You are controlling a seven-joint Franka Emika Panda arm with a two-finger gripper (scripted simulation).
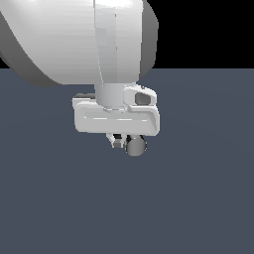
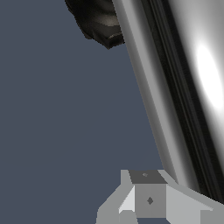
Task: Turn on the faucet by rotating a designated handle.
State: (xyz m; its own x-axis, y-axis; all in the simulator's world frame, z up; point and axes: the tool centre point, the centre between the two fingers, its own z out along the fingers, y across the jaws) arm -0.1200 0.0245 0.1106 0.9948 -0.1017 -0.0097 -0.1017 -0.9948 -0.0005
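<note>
The white arm (image 1: pixel 84 39) fills the upper part of the exterior view, and its wrist housing hangs low over the flat grey-blue bench (image 1: pixel 198 198).

The end effector (image 1: pixel 119 141) projects below the housing. Only short grey finger stubs are visible there. Whether it is released or clenched cannot be determined from either view.

The handle (image 1: pixel 135 146) appears in the exterior view as a round, flat chrome end face. It sits directly under the housing, toward the exterior view's right of the finger stubs and just beside them. Contact between the fingers and the handle cannot be confirmed.

In the wrist view the handle (image 2: pixel 188 96) is a long, shiny chrome bar seen at close range, running the full height of the frame with a bright highlight on its surface. One grey finger (image 2: pixel 148 199) lies at the base of the frame, just beside the bar.

The black body of the faucet (image 2: pixel 98 22) is visible at the far end of the bar. Its outline is dark and irregular, and finer detail cannot be resolved. The body is hidden behind the arm in the exterior view.
</note>
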